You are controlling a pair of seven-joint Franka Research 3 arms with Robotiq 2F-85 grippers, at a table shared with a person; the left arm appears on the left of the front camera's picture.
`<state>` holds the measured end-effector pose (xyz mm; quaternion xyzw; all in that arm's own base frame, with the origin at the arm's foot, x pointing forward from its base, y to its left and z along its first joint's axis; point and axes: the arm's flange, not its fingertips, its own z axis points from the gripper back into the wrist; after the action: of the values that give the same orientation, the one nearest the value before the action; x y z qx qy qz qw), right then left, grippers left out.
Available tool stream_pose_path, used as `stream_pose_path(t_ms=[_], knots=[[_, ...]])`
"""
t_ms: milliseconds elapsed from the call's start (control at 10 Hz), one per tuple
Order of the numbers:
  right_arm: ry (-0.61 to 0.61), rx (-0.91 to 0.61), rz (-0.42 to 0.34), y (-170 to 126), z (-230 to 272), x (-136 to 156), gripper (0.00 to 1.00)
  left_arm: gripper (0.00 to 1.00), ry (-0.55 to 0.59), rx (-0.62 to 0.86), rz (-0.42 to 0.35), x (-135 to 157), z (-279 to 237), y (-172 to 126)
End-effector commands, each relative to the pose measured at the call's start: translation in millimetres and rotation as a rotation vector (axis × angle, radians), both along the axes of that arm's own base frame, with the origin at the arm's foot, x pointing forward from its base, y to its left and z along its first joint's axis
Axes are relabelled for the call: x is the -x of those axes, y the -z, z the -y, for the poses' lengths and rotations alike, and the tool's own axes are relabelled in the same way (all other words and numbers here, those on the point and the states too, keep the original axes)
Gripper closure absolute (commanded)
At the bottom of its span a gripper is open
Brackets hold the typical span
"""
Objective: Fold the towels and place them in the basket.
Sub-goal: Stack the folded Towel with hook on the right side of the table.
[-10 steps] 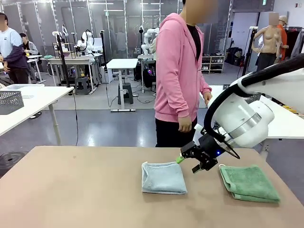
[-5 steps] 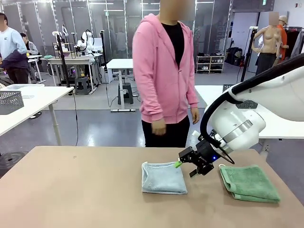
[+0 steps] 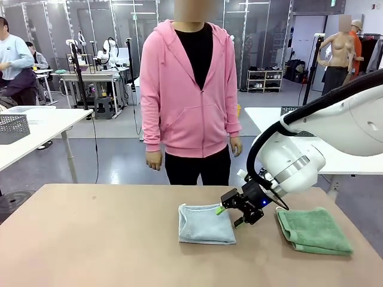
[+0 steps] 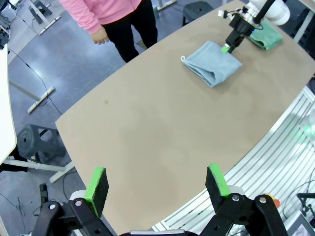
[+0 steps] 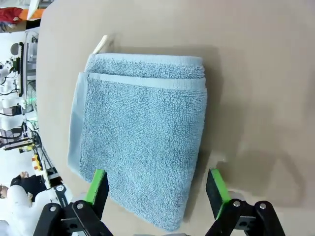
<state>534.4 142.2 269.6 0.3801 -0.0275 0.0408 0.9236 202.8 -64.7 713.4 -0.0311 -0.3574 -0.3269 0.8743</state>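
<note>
While you look from the front, your right claw (image 3: 230,214) hangs wide apart by the blue towel (image 3: 206,224); the green towel (image 3: 313,230) lies right (both folded). Your left claw (image 4: 156,183) gapes above the surface (image 4: 162,132). Right wrist: blue towel (image 5: 142,137) below.

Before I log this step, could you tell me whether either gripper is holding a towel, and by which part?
Nothing is held. The right gripper hangs open above the grey-blue towel's right edge; the left gripper is open over bare table.
</note>
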Motion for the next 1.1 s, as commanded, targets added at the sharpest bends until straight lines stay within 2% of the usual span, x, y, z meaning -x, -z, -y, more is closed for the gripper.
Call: stream_pose_path(t_ms=[0,100,200,300,400,600,700,800,1000], knots=[[0.014,-0.039,-0.024,3,-9,-6,0.0,0.0,0.006,-0.006,0.0,0,-1,0],[0.012,-0.058,-0.02,4,-13,-7,0.23,0.0,0.006,-0.006,0.0,0,-1,0],[0.012,-0.058,-0.021,6,-14,-7,0.42,0.0,0.006,-0.006,0.0,0,-1,0],[0.012,-0.057,-0.027,7,-16,-7,0.77,0.0,0.006,-0.006,0.0,0,-1,0],[0.011,-0.056,-0.031,8,-17,-7,1.0,0.0,0.006,-0.006,0.0,0,-1,0],[0.013,-0.058,-0.03,8,-20,-9,1.0,0.0,0.006,-0.006,0.0,0,-1,0],[0.015,-0.055,-0.03,6,-21,-8,0.97,0.0,0.006,-0.006,0.0,0,-1,0],[0.023,-0.042,-0.03,5,-21,-7,1.0,0.0,0.006,-0.006,0.0,0,-1,0],[0.033,-0.018,-0.036,2,-21,-2,1.0,0.0,0.006,-0.006,0.0,0,-1,0]])
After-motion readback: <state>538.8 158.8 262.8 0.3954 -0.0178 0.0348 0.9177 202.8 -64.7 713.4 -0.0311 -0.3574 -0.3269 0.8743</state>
